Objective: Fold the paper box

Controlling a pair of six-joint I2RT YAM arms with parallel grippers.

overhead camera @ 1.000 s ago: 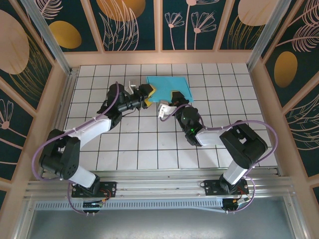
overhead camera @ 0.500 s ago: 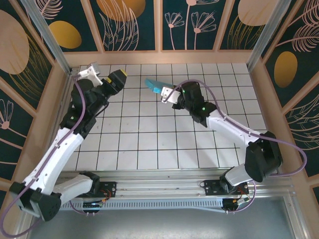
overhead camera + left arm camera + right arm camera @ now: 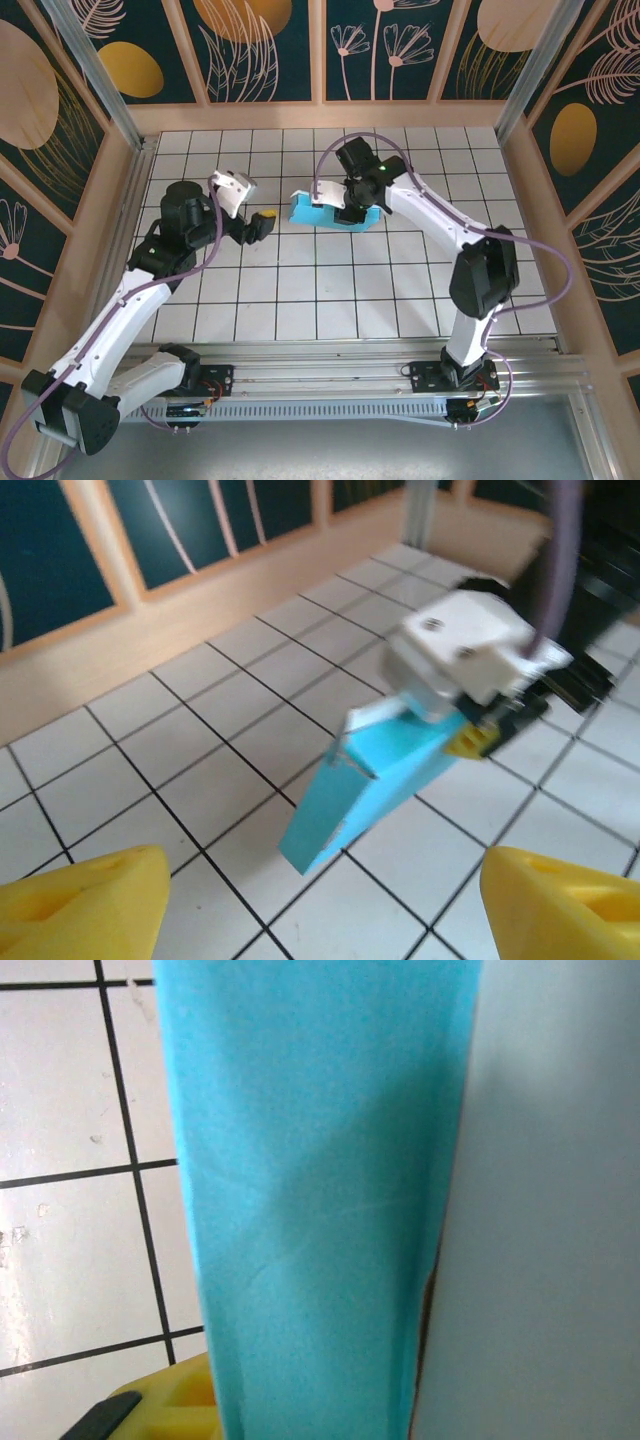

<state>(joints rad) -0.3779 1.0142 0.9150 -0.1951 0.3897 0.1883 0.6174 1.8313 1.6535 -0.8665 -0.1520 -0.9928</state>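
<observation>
The paper box (image 3: 312,213) is turquoise and folded narrow, and it stands on edge over the white tiles at the back middle. My right gripper (image 3: 338,203) is shut on its right end. In the left wrist view the paper box (image 3: 372,788) slants down to a corner close to the tiles, beneath the right gripper (image 3: 478,716). My left gripper (image 3: 252,206) hangs open just left of the box and touches nothing; its yellow fingertips (image 3: 85,908) stand wide apart. In the right wrist view the paper box (image 3: 310,1200) is up close, with a yellow finger (image 3: 165,1410) beside it.
The white tiled table (image 3: 300,290) is fenced by wooden walls (image 3: 320,115) at the back and at both sides. The right arm (image 3: 440,225) arches across the right half of the table. The left arm (image 3: 130,290) slants over the left half.
The box was held up flat a second ago; the right gripper has turned it on edge. The left gripper left the box, swung to the left, came back beside it and opened wider.
</observation>
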